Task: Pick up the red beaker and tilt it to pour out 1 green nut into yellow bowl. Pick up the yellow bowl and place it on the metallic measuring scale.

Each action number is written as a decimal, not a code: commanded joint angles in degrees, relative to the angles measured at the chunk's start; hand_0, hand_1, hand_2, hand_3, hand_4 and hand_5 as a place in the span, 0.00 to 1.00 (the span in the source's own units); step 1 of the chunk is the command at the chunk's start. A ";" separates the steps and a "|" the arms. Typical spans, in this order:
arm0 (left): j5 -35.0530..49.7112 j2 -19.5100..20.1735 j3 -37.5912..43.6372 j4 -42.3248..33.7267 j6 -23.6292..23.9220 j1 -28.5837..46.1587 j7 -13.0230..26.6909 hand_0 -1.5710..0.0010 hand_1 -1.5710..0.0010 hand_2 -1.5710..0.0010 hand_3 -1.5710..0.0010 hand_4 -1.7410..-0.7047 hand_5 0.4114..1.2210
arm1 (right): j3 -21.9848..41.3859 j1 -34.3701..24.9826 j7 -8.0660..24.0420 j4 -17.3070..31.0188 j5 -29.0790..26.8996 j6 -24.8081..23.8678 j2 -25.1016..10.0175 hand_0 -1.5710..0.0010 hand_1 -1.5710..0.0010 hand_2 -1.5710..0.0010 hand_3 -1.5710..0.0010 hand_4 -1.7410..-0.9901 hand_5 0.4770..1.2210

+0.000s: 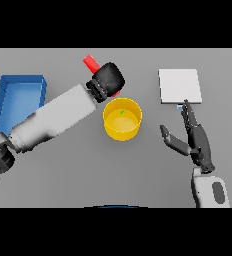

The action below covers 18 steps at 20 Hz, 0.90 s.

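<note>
We are gripping the red beaker [91,63] in our left hand [108,78], tilting it over the yellow bowl [122,120], which already holds a green nut [122,112]; next, righting it while our right hand [195,137] is waiting, fingers relaxed.

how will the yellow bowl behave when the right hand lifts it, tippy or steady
Probably steady: the yellow bowl looks wide, low and upright. Likely stiff, since its rim keeps a clean round. The green nut inside may slide if it tilts.

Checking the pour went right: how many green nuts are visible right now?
1: a green nut lies inside the yellow bowl. More may be hidden in the red beaker held by the left hand.
</note>
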 commanded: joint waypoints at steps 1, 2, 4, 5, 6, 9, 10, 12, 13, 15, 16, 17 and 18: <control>-0.90 -0.36 -1.27 0.37 0.50 -0.42 0.33 0.00 0.00 0.00 0.04 0.01 1.00 | 0.19 0.43 -0.69 0.07 0.04 0.07 0.24 1.00 1.00 1.00 1.00 0.59 0.17; -1.45 0.17 -2.35 0.62 0.96 -1.19 -0.45 0.00 0.00 0.00 0.03 0.00 1.00 | -0.08 -0.06 -0.14 0.34 -0.12 -0.19 0.37 1.00 1.00 1.00 1.00 0.60 0.17; -3.02 -0.52 -5.41 0.90 0.38 -1.84 0.31 0.00 0.00 0.00 0.02 0.00 1.00 | 0.25 0.42 -0.43 -0.24 0.05 -0.18 0.50 1.00 1.00 1.00 1.00 0.61 0.17; -3.91 -1.07 -7.04 1.93 -0.08 -3.04 -0.10 0.00 0.00 0.00 0.02 0.00 1.00 | -0.09 0.07 -0.04 -0.41 0.18 -0.30 -0.07 1.00 1.00 1.00 1.00 0.61 0.17; -4.43 -1.29 -8.52 1.87 -0.86 -4.11 -0.98 0.00 0.00 0.00 0.01 0.00 1.00 | -0.04 0.44 -0.16 -0.24 -0.02 -0.09 0.03 1.00 1.00 1.00 1.00 0.61 0.17; -5.09 -2.38 -11.61 3.79 -1.63 -6.23 -2.58 0.00 0.00 0.00 0.01 0.00 1.00 | 0.09 0.58 0.04 0.10 0.46 -0.48 0.28 1.00 1.00 1.00 1.00 0.60 0.17; -4.94 -2.62 -12.17 3.87 -1.97 -6.89 -2.92 0.00 0.00 0.00 0.01 0.00 1.00 | 0.08 0.15 -0.21 0.64 0.64 -0.60 0.37 1.00 1.00 1.00 1.00 0.61 0.17; -5.03 -3.34 -13.68 4.42 -2.93 -7.81 -2.83 0.00 0.00 0.00 0.00 0.00 1.00 | 0.16 -0.95 -0.13 1.32 1.58 -1.07 0.10 1.00 1.00 1.00 1.00 0.61 0.17; -5.32 -3.50 -14.52 5.28 -3.13 -8.58 -2.96 0.00 0.00 0.00 0.00 0.00 1.00 | 0.06 -0.40 -0.84 0.95 1.57 -0.98 -0.21 1.00 1.00 1.00 1.00 0.62 0.16; -5.87 -4.33 -16.12 6.60 -3.31 -9.70 -2.58 0.00 0.00 0.00 0.00 0.00 1.00 | -0.11 -0.55 -1.14 1.41 1.21 -0.90 -0.02 1.00 1.00 1.00 1.00 0.63 0.15; -5.71 -4.02 -16.60 6.59 -3.37 -10.41 -3.40 0.00 0.00 0.00 0.00 0.00 1.00 | 0.02 0.12 -1.49 0.62 1.49 -1.01 -0.21 1.00 1.00 1.00 1.00 0.63 0.15; -5.89 -4.26 -17.36 7.10 -3.06 -10.59 -3.22 0.00 0.00 0.00 0.00 0.00 1.00 | -0.11 -0.27 -0.87 0.19 1.65 -1.31 -0.40 1.00 1.00 1.00 1.00 0.64 0.15; -5.79 -4.13 -17.79 6.93 -3.08 -11.06 -3.34 0.00 0.00 0.00 0.00 0.00 1.00 | -0.14 -0.23 -0.08 0.52 1.74 -1.28 -0.51 1.00 1.00 1.00 1.00 0.66 0.15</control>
